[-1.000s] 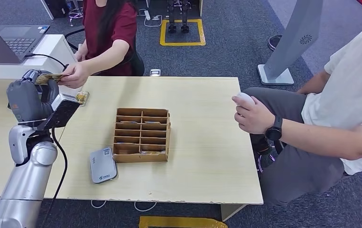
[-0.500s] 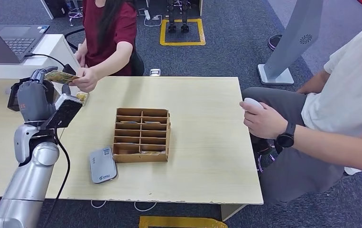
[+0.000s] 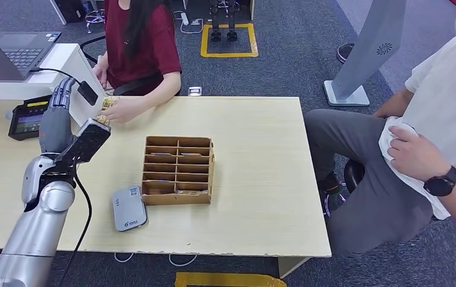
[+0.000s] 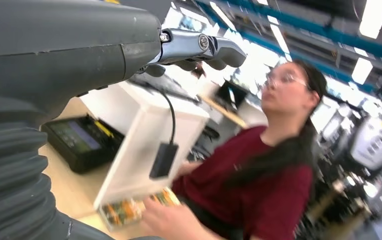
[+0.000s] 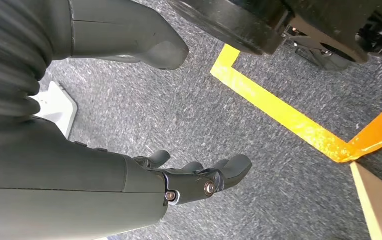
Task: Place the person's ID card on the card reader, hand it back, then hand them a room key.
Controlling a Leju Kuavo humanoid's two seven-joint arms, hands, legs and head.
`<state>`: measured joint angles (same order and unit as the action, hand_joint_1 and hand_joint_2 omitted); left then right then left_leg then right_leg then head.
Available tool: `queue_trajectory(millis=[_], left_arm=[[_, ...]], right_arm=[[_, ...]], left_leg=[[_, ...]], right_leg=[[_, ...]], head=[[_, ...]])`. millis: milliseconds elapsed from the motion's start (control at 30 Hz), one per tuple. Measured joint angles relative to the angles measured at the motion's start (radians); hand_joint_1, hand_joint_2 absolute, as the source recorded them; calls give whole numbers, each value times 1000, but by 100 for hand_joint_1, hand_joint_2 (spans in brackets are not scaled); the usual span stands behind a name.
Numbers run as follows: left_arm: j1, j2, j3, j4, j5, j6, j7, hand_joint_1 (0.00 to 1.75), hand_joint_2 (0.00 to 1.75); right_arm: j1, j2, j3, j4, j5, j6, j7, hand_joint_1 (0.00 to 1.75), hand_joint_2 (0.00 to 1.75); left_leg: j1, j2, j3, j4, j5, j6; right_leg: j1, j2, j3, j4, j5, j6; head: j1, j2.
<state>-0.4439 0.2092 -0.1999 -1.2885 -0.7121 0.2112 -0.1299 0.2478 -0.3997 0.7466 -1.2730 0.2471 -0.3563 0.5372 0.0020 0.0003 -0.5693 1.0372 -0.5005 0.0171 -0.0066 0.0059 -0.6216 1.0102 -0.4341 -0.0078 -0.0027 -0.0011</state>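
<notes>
1. The person's hand (image 3: 122,109) partly covers the ID card (image 3: 108,103), blurred, on the wooden table (image 3: 255,155).
2. Left hand (image 3: 58,116) spread, holding nothing; right hand (image 5: 199,180) loosely apart over grey carpet (image 5: 259,145).
3. Card reader (image 3: 129,207) lies beside the wooden rack (image 3: 178,170).

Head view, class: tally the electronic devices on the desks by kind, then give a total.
Laptop: 1
Grey card reader: 1
Black terminal with screen: 1
Total: 3

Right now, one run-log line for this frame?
left hand: raised, empty | right hand: hanging, empty | ID card: in person's hand | card reader: bare
</notes>
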Motion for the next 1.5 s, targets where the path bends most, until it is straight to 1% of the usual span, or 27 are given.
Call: queue_trajectory(millis=[100,167,333,600,667,767,800,833,933,967,1033,1133,1200,1300,1400,1500], left_arm=[[66,26,-2,-97,93,-102,-44,0,175],[108,42,-4,-160,116,-130,-54,0,175],[155,63,-5,-245,122,-140,-54,0,175],[173,77,-5,-287,123,-148,-57,0,175],[188,85,-9,-305,125,-170,-75,0,175],[253,116,-36,-378,101,-211,-129,0,175],[278,131,-53,-409,79,-218,-149,0,175],[299,147,-75,-436,51,-219,-167,0,175],[334,191,-159,-494,-60,-189,-192,0,175],[339,203,-189,-506,-108,-168,-187,0,175],[343,222,-245,-517,-208,-120,-161,0,175],[342,239,-323,-517,-308,-78,-85,0,175],[340,243,-372,-511,-362,-78,-19,0,175],[338,244,-431,-484,-394,-90,39,0,175],[338,246,-469,-456,-390,-88,49,0,175],[337,250,-489,-442,-386,-89,54,0,175]], right_arm=[[19,0,-9,-13,1,-8,6,0,175],[29,0,-16,-23,2,-10,11,0,175],[38,0,-25,-35,3,-10,17,0,175],[42,0,-29,-42,4,-10,18,0,175],[46,0,-31,-44,4,-10,19,0,175],[61,0,-44,-50,-2,-14,21,0,175],[63,1,-51,-41,-12,-13,4,0,175],[60,5,-60,-17,-27,-10,-33,0,175],[23,39,-99,132,-59,5,-208,0,175],[8,53,-115,182,-59,9,-249,0,175],[-11,77,-142,254,-47,17,-276,0,175],[-17,106,-180,303,-12,33,-252,0,175],[-15,125,-210,316,20,48,-235,0,175],[-12,151,-252,329,62,70,-225,0,175],[-12,169,-289,341,84,84,-224,0,175],[-11,181,-314,350,92,89,-225,0,175]], left_leg=[[0,0,0,0,-1,0],[0,0,0,0,-1,0],[0,0,-1,0,-1,0],[0,0,-1,0,-1,0],[0,0,-1,0,-1,0],[0,1,0,0,-1,0],[0,1,0,0,-2,-1],[0,1,-1,0,-2,-1],[0,0,-1,0,-3,1],[0,0,-1,0,-4,1],[0,0,-1,0,-4,2],[0,-1,-1,0,-4,2],[0,0,-1,0,-4,2],[0,0,-1,0,-4,2],[0,0,-1,0,-4,2],[0,0,-1,0,-4,2]], right_leg=[[0,0,0,0,-1,0],[0,0,-1,0,-1,0],[0,0,-1,0,-1,0],[0,0,-1,0,-1,0],[0,0,-1,0,-1,0],[0,1,-1,0,-1,0],[0,1,-1,0,-1,0],[0,1,-1,0,-2,0],[0,0,-1,-1,-2,0],[0,0,-1,-1,-2,1],[0,0,-1,-1,-2,1],[0,-1,0,-1,-2,1],[0,-1,0,-1,-2,1],[0,0,-1,-1,-2,1],[0,0,-1,-1,-2,1],[0,0,-1,-1,-2,1]], head=[[0,0],[0,0],[0,0],[0,0],[0,0],[0,0],[0,0],[0,0],[0,0],[0,0],[1,0],[1,0],[1,0],[1,0],[1,0],[1,0]])
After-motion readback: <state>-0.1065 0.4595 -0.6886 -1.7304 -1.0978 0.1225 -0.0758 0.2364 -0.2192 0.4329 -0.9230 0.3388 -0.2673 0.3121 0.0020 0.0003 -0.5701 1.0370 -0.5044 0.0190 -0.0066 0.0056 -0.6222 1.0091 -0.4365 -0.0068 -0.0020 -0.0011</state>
